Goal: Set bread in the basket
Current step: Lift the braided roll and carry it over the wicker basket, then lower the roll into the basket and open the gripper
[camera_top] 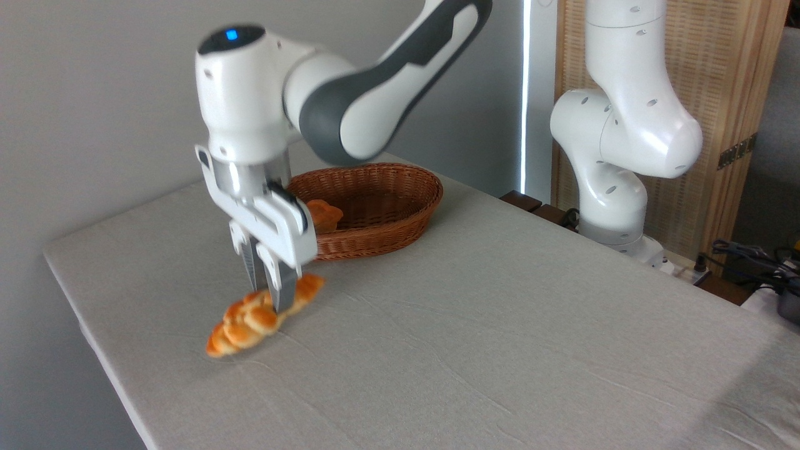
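The long braided golden-orange bread (259,319) is held by the claw just above the grey cloth-covered surface (475,325), near its left edge. Its long line runs slantwise, from a low tip close to the left edge up to a tip that points toward the far edge. It looks like it is only just off the surface.

The white claw (272,299) of the robot arm points straight down, right above the upper half of the bread, not its middle. The two fingers (283,289) are close together with the bread between them, so the claw seems to be pinching the bread across its thin side. Because the hold is off-centre, the longer lower end may droop when the bread goes up.

The oval brown woven wicker basket (400,231) sits behind the claw, toward the far edge, and just beside the bread's upper tip. A small round orange bun (324,214) is inside the basket at its left end. The right part of the basket looks free.

So the coming move likely needs a lift, then a short trip back and to the right, over the basket's low rim.
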Controlling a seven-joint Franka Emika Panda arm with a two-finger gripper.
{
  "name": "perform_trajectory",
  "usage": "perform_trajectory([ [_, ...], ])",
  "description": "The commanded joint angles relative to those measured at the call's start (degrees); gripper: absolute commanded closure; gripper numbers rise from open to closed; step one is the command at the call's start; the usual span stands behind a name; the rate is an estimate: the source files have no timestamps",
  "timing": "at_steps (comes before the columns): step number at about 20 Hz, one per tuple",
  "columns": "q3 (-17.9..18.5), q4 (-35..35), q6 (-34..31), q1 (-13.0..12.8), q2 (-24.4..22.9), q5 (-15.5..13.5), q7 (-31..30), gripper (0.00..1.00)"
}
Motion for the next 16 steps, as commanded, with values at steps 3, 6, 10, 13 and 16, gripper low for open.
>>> perform_trajectory([
  [3, 0.3, 3.4, -19.0, -4.0, -10.3, -5.4, 1.0, 0.94],
  [6, 2.7, -1.3, -23.6, -13.7, -13.8, -4.7, 1.1, 0.93],
  [10, 2.8, -8.1, -23.6, -22.0, -14.1, -1.4, 1.0, 0.87],
  [13, 2.8, -11.5, -22.6, -22.6, -13.9, -0.8, 1.0, 0.05],
  [16, 2.8, -11.7, -22.7, -22.6, -13.8, -0.7, 1.0, 0.0],
])
